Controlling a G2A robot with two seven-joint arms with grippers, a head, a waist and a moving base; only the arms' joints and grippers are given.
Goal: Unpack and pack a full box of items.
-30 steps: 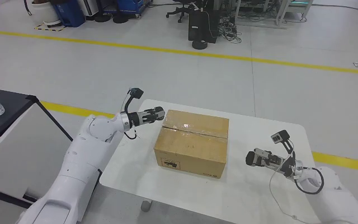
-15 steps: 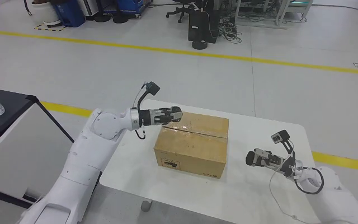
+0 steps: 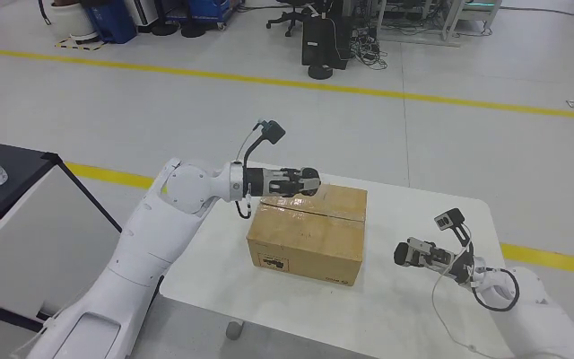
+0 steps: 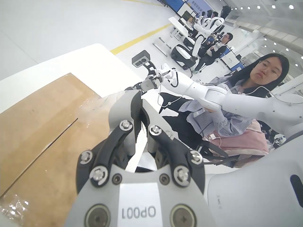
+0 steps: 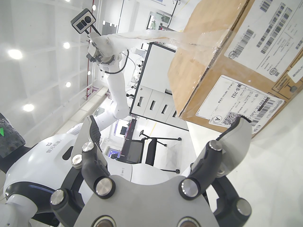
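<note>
A brown cardboard box (image 3: 309, 229) stands in the middle of the white table (image 3: 421, 310), its top flaps closed along a seam (image 4: 56, 138). My left gripper (image 3: 309, 182) hovers above the box's far top edge, shut on a strip of clear tape (image 5: 151, 35) that stretches from the box's top up to it. In the left wrist view the tape (image 4: 104, 102) bunches at the left gripper (image 4: 138, 100). My right gripper (image 3: 401, 254) stands open just above the table to the right of the box. The right gripper (image 5: 165, 121) faces the labelled side of the box (image 5: 213, 55), apart from it.
Bare table surface lies to the right of the box and in front of it. A white cabinet with a dark top (image 3: 36, 224) stands on the floor beyond the table's left edge. Open floor with yellow lines lies behind.
My left gripper has moved to the right along the box's far top edge, drawing the tape strip with it. The right arm and the box have kept still.
</note>
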